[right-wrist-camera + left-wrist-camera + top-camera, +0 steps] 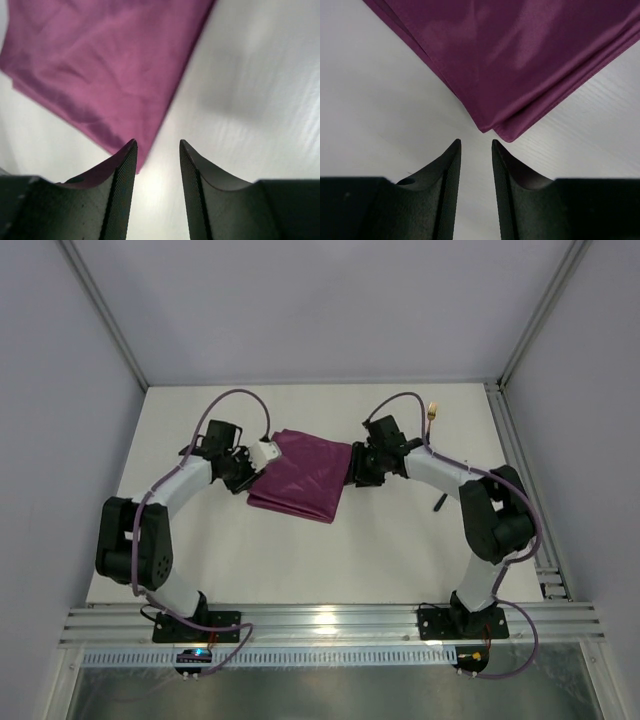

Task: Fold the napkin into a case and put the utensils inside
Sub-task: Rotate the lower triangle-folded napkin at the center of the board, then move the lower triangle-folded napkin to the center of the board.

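Note:
The magenta-purple napkin (305,476) lies folded in layers on the white table, between my two grippers. My left gripper (256,464) sits at its left edge. In the left wrist view this left gripper (476,142) is open by a narrow gap with only bare table between the fingers, and a layered corner of the napkin (520,60) lies just beyond the tips. My right gripper (351,472) is at the cloth's right edge. In the right wrist view the right gripper (157,142) is open and holds nothing, and a corner of the napkin (95,65) ends beside its left fingertip. Of the utensils, a gold tip (433,412) and a dark handle end (438,504) show beside the right arm.
The white table (300,560) is closed in by grey walls and metal frame posts at the back corners. An aluminium rail (330,622) with both arm bases runs along the near edge. The right arm's elbow (495,510) stands over the table's right side.

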Available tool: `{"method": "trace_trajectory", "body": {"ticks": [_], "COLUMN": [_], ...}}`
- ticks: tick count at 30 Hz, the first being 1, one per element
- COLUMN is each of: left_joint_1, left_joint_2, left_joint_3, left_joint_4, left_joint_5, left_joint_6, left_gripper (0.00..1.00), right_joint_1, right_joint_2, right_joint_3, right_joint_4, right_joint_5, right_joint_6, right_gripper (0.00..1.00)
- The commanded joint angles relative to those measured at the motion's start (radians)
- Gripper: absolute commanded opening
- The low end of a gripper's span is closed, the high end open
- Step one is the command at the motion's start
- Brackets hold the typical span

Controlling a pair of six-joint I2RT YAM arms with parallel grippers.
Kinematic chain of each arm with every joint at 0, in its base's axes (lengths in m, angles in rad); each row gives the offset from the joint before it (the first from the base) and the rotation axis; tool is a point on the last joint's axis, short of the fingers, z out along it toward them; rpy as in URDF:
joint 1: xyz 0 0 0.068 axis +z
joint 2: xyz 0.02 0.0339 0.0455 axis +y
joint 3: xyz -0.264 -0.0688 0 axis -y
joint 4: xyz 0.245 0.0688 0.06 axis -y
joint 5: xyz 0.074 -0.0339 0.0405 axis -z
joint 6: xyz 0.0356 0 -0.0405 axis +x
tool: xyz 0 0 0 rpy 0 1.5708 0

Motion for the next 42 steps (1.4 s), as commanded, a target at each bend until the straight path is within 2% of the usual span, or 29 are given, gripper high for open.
{"method": "trace_trajectory", "body": {"ticks": [1,5,8,11,18,22,23,26,30,42], "left_joint_1": [-0.009,-0.007,-0.009,-0.007,-0.007,-0.007,-0.007,-0.007,-0.007,-0.002], "left_joint_2": [0.043,0.081,0.112,0.133,0.176,0.177,0.177,0.175,0.163,0.132], "left_joint_3": [0.001,0.004,0.036,0.061,0.059,0.051,0.05,0.045,0.042,0.062], "left_joint_4": [0.045,0.022,-0.059,-0.123,-0.079,-0.07,-0.071,-0.094,-0.113,-0.172], "left_joint_5": [-0.005,0.007,0.054,0.076,0.058,0.067,0.068,0.071,0.085,0.167], "left_joint_6": [0.193,0.322,0.393,0.431,0.431,0.428,0.427,0.425,0.41,0.332], "left_gripper": [0.34,0.36,0.36,0.38,0.4,0.31,0.23,0.11,0.01,0.0], "right_joint_1": [0.084,0.161,0.207,0.235,0.273,0.285,0.287,0.305,0.33,0.351], "right_joint_2": [-0.117,-0.167,-0.142,-0.098,-0.013,0.017,0.024,0.044,0.07,0.114], "right_joint_3": [-0.047,-0.111,-0.105,-0.082,-0.075,-0.099,-0.101,-0.095,-0.09,-0.092], "right_joint_4": [0.066,0.234,0.285,0.304,0.402,0.469,0.483,0.5,0.501,0.518], "right_joint_5": [0.021,0.01,0.008,0.012,-0.004,-0.022,-0.025,-0.027,-0.027,-0.025], "right_joint_6": [0.039,0.163,0.225,0.259,0.354,0.403,0.409,0.427,0.437,0.46], "right_gripper": [0.43,0.33,0.27,0.23,0.1,0.05,0.04,0.04,0.04,0.04]}}
